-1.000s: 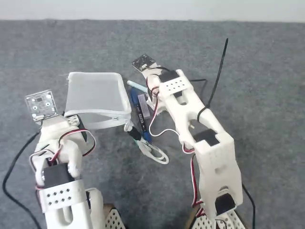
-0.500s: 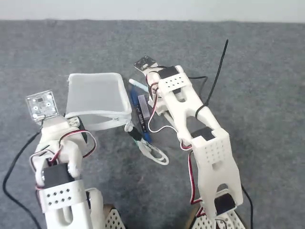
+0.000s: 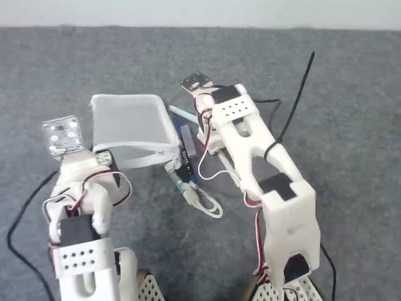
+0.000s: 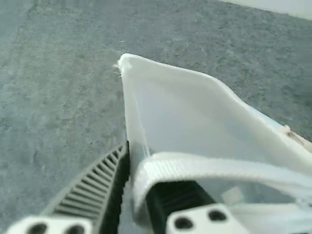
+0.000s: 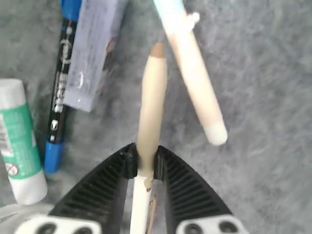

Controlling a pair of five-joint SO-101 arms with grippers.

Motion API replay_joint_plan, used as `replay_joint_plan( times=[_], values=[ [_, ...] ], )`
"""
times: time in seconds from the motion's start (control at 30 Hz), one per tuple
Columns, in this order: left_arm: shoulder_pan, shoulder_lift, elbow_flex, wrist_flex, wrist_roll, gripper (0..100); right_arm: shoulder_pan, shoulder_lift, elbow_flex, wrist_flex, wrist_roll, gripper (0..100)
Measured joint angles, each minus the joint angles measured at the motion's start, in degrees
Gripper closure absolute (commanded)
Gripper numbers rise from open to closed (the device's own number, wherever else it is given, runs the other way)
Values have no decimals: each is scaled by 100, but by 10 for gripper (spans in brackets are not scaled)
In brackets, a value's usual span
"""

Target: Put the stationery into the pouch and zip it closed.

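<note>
On the grey tabletop (image 3: 351, 75) the white pouch (image 3: 128, 122) is the biggest thing. It sits on my left side with the stationery just beside it to the right. My left claw (image 4: 141, 175) is clamped on the pouch's near rim and, as far as I can judge, props the mouth open.

My right claw (image 5: 145, 163) is pinched narrow around the middle of a beige pencil (image 5: 151, 97). I read this as the first pick: nothing is in the pouch yet.

The pencil's long axis runs straight out from between my fingers, in line with the claw. Its far end lies close to a pale pen (image 5: 192, 87) that angles away from it.

Next I would need to lift clear of the pen, carry the pencil across and drop it lengthwise into the mouth.

Alongside lie a grey eraser block (image 5: 95, 53), a blue marker (image 5: 58, 97) and a glue stick (image 5: 22, 141)
</note>
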Motion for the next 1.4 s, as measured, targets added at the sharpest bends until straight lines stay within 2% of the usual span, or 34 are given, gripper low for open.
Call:
replay_joint_plan(
  times=[0.2, 0.37, 0.67, 0.93, 1.1, 1.4],
  values=[
    [79, 0, -44, 0, -70, 991, -9, -1099, 1336, -747, -18, 991],
    [79, 0, -281, 18, -70, 991, -9, -2119, 2374, -1495, -369, 991],
    [132, 123, -756, 97, -229, 991, -18, -3226, 3631, -2541, -501, 991],
    [132, 1908, -2426, 897, -325, 991, -18, -3771, 4220, -3147, -914, 991],
    [396, 3051, -3596, 1433, -334, 991, -18, -4299, 4475, -3226, -1240, 990],
    [730, 4844, -5829, 2813, -325, 991, -35, -5609, 5275, -3613, -1538, 989]
  ],
)
